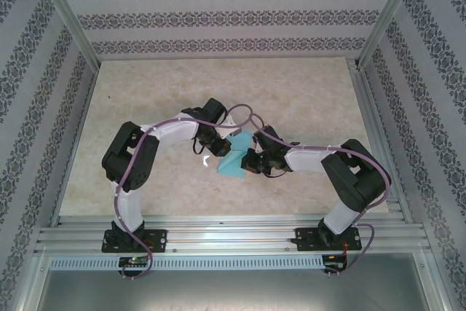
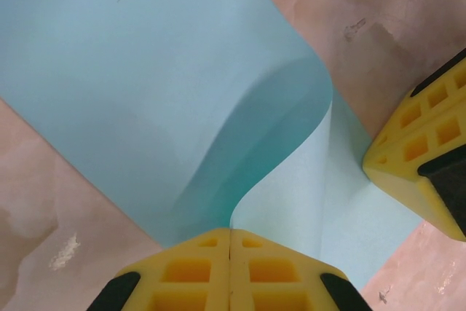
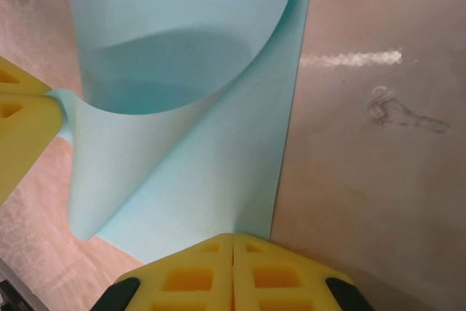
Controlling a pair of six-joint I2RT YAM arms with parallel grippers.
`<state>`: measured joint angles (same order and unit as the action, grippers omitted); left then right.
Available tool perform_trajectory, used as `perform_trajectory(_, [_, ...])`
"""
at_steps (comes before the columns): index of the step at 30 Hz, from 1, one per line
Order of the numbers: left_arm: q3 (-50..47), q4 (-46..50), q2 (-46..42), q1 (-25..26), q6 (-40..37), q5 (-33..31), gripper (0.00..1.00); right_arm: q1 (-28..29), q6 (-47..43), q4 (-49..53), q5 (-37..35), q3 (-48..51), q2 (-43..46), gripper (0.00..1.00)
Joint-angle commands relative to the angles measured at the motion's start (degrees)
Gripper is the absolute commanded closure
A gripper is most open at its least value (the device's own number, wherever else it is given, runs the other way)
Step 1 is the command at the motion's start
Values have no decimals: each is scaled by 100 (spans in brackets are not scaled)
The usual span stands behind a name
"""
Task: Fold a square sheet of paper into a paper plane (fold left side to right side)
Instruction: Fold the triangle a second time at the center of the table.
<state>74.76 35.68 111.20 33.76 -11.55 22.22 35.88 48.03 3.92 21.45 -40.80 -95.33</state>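
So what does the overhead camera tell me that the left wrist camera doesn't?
Overhead: the left arm and right arm bend inward, meeting over the paper, with patterned walls around. Left wrist: up close, the paper curls over in a soft loop, its edge pinched in the shut left gripper. Both: the cyan paper on the marbled table.

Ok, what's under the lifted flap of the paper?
The paper's own lower layer, shaded, lying flat on the table. Nothing else shows inside the open curl. The table surface beneath that lower layer is covered, so it cannot be checked.
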Motion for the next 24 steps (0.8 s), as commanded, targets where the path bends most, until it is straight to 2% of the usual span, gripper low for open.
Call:
perform_trajectory(1, [221,50,173,-71,-142,157,95,69,-127,363,-159,-34,-144,92])
perform_trajectory(10, [219,43,284,-67,-136,235,95,79,-138,365,-159,-25,-138,92])
perform_trajectory(24, [178,-28,326,-69,-97,-176,96,78,-128,360,-159,-16,-143,92])
